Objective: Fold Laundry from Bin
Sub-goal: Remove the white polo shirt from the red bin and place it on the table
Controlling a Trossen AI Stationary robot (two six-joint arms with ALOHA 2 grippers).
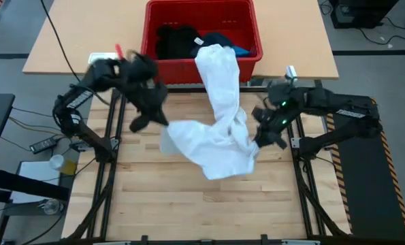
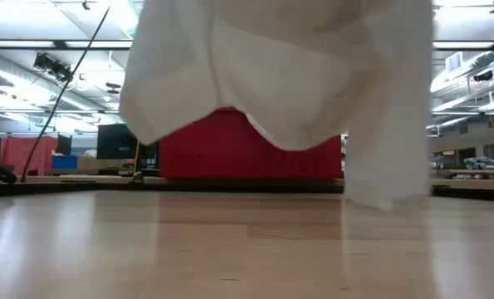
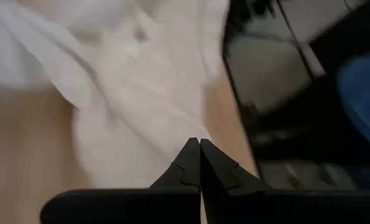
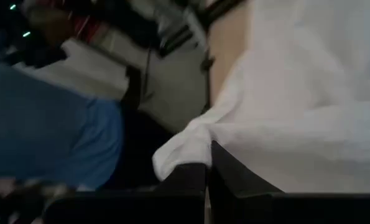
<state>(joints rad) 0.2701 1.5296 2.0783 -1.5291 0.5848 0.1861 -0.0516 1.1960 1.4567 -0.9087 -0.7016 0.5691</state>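
Observation:
The red bin stands at the table's far edge; its wall shows in the low view. Inside it lie a black garment, a dark navy one and a small bright blue one. The large white garment hangs in the air between my two grippers, above the wood. My right gripper is shut on its right edge; the pinch is at a cloth corner. My left gripper is shut on the cloth's left corner, tips together, holding it between them.
Black frame rails run along both sides of the wooden table. Cables and small items lie off the left side. The near half of the wood is bare.

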